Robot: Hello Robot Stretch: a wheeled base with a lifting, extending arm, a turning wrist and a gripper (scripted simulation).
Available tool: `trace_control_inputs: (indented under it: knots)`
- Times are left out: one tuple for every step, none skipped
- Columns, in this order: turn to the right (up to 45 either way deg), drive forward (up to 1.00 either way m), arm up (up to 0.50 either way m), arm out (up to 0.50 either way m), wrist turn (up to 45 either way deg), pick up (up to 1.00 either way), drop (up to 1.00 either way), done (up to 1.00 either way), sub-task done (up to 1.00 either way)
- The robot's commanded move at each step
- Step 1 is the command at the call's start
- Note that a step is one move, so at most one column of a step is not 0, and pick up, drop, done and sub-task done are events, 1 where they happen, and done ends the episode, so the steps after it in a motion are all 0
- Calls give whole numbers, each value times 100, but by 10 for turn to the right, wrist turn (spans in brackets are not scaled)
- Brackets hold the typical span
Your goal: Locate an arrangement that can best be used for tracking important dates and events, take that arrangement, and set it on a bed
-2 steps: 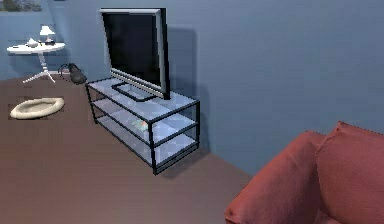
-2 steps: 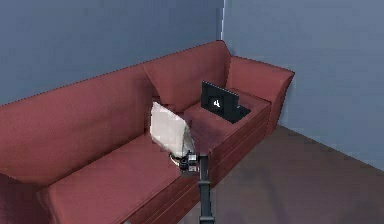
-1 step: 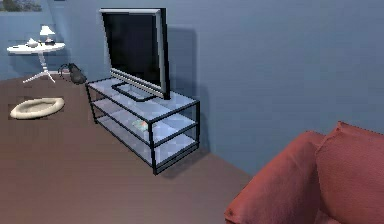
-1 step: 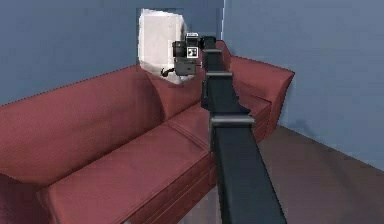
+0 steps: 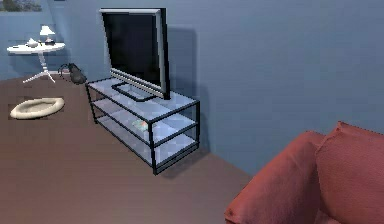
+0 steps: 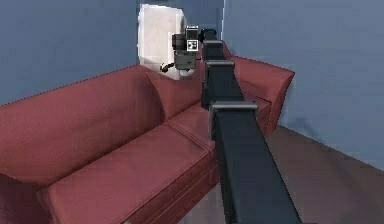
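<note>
My arm [image 6: 235, 130] rises as a dark bar over a red sofa [image 6: 110, 140] in the arm side view. At its far end sits the gripper [image 6: 170, 63], with a white marked square on it. A white flat rectangular thing [image 6: 158, 35] hangs at the gripper's far end, above the sofa's back and in front of the blue wall. The gripper holds this white thing.
In the forward view a flat television [image 5: 135, 50] stands on a glass-shelved stand [image 5: 145, 115] against the blue wall. A round white side table [image 5: 38, 50] with a small lamp is at the far left, with a pale oval cushion [image 5: 37, 106] on the floor nearby. The red sofa's arm [image 5: 320, 180] fills the lower right.
</note>
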Motion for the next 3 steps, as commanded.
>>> trace_control_inputs:
  knots:
    - [0, 0, 0, 0, -450, 0, 0, 0, 0]
    - [0, 0, 0, 0, -450, 0, 0, 0, 0]
    - [0, 0, 0, 0, -300, 0, 0, 0, 0]
